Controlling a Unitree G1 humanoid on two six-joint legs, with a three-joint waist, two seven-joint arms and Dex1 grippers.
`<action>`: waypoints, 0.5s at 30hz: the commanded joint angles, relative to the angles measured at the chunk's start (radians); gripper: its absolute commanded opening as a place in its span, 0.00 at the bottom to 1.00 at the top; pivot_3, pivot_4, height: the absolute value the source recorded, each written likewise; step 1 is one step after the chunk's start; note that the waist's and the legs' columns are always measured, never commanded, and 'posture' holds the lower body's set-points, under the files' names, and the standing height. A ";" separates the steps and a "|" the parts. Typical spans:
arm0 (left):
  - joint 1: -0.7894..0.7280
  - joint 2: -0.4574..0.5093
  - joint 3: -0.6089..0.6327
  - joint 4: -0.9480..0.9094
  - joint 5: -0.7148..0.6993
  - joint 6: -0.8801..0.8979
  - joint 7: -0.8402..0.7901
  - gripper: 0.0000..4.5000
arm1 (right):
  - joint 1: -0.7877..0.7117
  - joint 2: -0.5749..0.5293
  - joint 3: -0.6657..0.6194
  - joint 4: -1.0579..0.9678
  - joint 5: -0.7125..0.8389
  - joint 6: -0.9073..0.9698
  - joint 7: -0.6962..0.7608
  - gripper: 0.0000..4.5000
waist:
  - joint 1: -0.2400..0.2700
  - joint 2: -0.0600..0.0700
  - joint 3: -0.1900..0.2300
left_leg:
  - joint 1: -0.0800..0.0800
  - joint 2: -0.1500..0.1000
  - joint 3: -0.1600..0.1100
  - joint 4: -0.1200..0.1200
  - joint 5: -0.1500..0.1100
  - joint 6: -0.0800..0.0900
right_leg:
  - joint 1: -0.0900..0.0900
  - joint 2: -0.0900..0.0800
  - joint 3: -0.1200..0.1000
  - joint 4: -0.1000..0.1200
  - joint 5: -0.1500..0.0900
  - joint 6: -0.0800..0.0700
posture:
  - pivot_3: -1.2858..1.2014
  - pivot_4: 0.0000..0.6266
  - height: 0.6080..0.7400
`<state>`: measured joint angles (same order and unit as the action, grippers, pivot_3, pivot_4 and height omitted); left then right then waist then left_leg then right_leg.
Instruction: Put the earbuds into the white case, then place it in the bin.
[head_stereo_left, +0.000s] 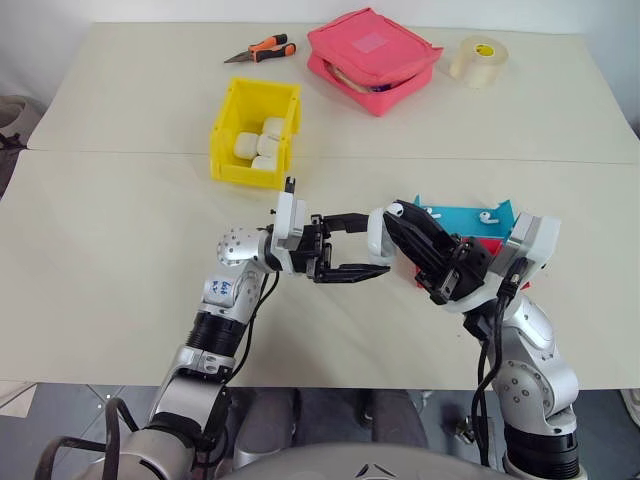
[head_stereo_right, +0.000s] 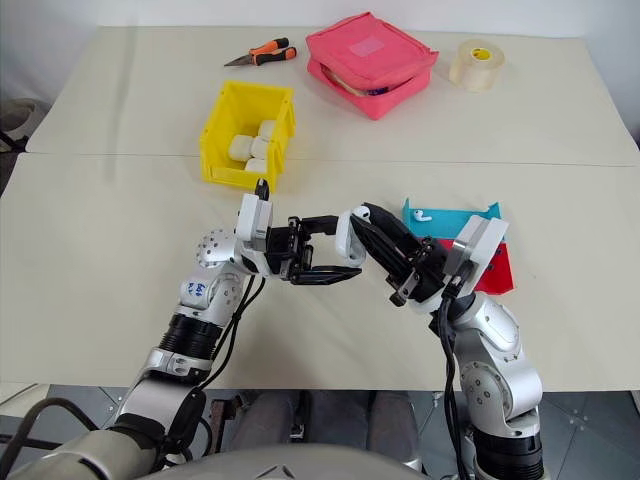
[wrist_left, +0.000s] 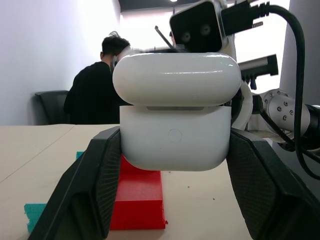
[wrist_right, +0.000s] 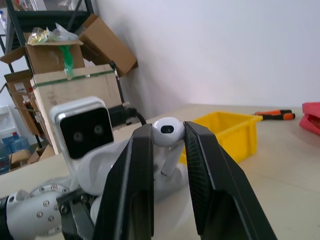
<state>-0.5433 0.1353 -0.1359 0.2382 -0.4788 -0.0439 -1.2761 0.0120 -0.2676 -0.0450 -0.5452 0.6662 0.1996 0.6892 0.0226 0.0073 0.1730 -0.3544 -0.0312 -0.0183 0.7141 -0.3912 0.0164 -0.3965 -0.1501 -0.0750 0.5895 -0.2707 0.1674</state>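
My left gripper (head_stereo_left: 374, 244) is shut on the white case (head_stereo_left: 377, 229), held above the table's near middle. In the left wrist view the case (wrist_left: 175, 135) sits between the fingers (wrist_left: 95, 180) with its lid raised a little off the body. My right gripper (head_stereo_left: 401, 213) is shut on one of the earbuds (wrist_right: 167, 131), head up and stem down, right beside and just above the case. Another earbud (head_stereo_left: 487, 215) lies in the blue tray (head_stereo_left: 455, 216). The yellow bin (head_stereo_left: 222, 128) stands farther back to the left.
Several white cases (head_stereo_left: 262, 145) lie in the bin. A red tray (head_stereo_left: 492, 246) sits beside the blue one, on its near side. At the far side lie a pink pouch (head_stereo_left: 372, 58), a tape roll (head_stereo_left: 478, 60) and orange pliers (head_stereo_left: 262, 50). A person in black (wrist_left: 95, 95) sits beyond the table.
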 joint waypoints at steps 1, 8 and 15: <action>-0.007 -0.009 0.011 -0.046 -0.020 -0.008 0.003 0.62 | 0.006 -0.027 0.016 0.009 -0.024 -0.024 0.034 0.11 | 0.000 0.000 0.000 | 0.000 0.000 0.000 0.000 0.000 0.000 | 0.000 0.000 0.000 0.000 0.000 0.000 | 0.52 0.24 1.00; -0.015 -0.022 0.010 -0.029 -0.019 -0.021 -0.008 0.62 | -0.048 -0.083 0.017 0.081 -0.022 0.005 0.076 0.11 | 0.000 0.000 0.000 | 0.000 0.000 0.000 0.000 0.000 0.000 | 0.000 0.000 0.000 0.000 0.000 0.000 | 0.52 0.24 1.00; -0.024 -0.043 0.015 -0.009 -0.014 -0.047 -0.005 0.62 | -0.108 -0.171 -0.023 0.113 0.047 0.099 0.105 0.11 | 0.001 0.000 0.000 | 0.000 0.000 0.000 0.000 0.000 0.000 | 0.000 0.000 0.000 0.000 0.000 0.000 | 0.52 0.24 1.00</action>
<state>-0.5413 0.1167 -0.1311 0.2682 -0.4665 -0.0538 -1.2743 -0.1080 -0.4214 -0.0593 -0.4482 0.6960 0.2481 0.7938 0.0238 0.0073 0.1731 -0.3545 -0.0309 -0.0185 0.7139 -0.3912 0.0164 -0.3965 -0.1501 -0.0752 0.5890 -0.2707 0.1674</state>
